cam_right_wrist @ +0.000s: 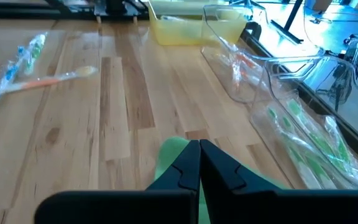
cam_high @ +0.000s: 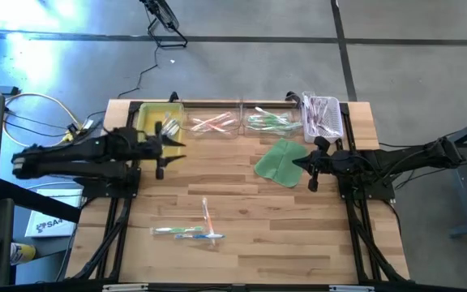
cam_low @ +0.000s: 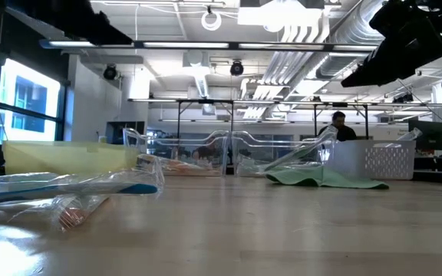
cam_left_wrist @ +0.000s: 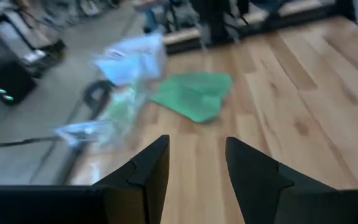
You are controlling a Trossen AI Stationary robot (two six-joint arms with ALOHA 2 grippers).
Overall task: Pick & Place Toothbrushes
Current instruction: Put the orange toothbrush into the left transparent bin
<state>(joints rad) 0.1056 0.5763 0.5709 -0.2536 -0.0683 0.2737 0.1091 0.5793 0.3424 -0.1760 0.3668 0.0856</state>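
Since toothbrushes wrapped glossy: light, thin, slippery; pinch mid-handle flat on tabletop. Left end effector apart, empty; right end effector together.

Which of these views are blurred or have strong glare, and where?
Left wrist view: the flat green cloth and the bins beyond it are smeared by blur. Low view: the nearest clear-wrapped toothbrushes are out of focus, and the ceiling lights are bright. High view: blue-white glare on the floor at the upper left. Right wrist view: mostly sharp.
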